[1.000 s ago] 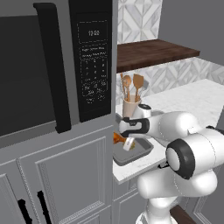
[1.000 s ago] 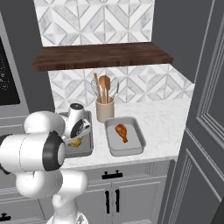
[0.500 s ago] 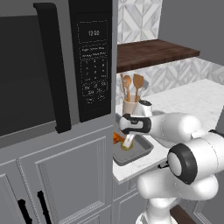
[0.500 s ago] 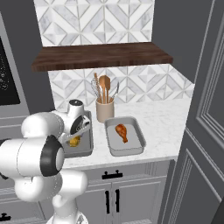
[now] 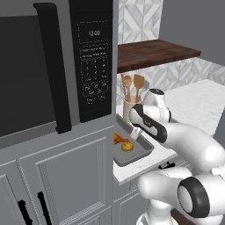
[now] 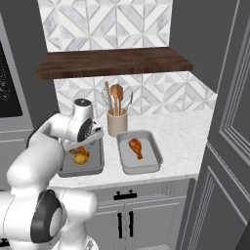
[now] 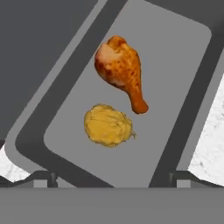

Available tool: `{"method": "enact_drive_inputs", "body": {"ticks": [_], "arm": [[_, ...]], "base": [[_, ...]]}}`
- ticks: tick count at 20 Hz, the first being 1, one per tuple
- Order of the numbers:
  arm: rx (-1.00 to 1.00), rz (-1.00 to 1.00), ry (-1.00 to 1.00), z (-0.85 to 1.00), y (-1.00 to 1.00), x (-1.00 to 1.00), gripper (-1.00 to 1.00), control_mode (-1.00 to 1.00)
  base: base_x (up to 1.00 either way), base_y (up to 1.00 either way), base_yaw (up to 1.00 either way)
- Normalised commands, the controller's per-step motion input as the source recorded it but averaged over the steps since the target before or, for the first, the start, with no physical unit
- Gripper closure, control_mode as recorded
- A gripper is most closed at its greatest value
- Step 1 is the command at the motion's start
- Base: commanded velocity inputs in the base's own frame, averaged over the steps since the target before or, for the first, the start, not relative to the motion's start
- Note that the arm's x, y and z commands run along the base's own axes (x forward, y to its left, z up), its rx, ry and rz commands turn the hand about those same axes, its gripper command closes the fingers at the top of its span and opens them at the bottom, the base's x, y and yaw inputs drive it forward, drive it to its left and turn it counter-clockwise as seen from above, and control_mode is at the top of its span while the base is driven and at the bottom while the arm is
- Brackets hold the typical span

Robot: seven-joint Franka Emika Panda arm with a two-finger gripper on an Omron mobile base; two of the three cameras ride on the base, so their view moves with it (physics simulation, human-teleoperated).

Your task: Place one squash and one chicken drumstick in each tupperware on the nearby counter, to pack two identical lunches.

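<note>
Two grey tupperware trays sit side by side on the white counter. The left tupperware holds a yellow squash and a browned chicken drumstick. Inside the right tupperware lies a second drumstick alone. My gripper hovers just above the left tray, open, with nothing between its fingertips. The squash lies loose below it.
A beige holder with wooden spoons stands behind the trays against the tiled wall. A dark wooden shelf hangs above. The black microwave bounds the left side and a tall grey cabinet the right.
The jaws have spread wider and let the squash rest in the left tray. The hand has drawn up a little from the tray floor.
</note>
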Motion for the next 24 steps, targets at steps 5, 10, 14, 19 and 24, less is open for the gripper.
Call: {"method": "enact_drive_inputs", "body": {"ticks": [5, 10, 14, 19, 24], "arm": [[0.00, -0.23, 0.00, 0.55, -0.13, -0.61, -1.00, -1.00], [0.00, -0.31, 0.00, 0.52, -0.06, -0.84, -1.00, -1.00], [0.04, -0.28, -0.02, 0.48, -0.31, -0.99, -1.00, -1.00], [0.08, -0.13, -0.10, 0.50, -0.10, -1.00, -1.00, -1.00], [0.05, -0.13, -0.19, 0.61, 0.00, -0.96, -1.00, -1.00]], "base": [[0.00, 0.00, 0.00], [0.00, 0.00, 0.00], [0.00, 0.00, 0.00], [0.00, 0.00, 0.00], [0.00, 0.00, 0.00]]}}
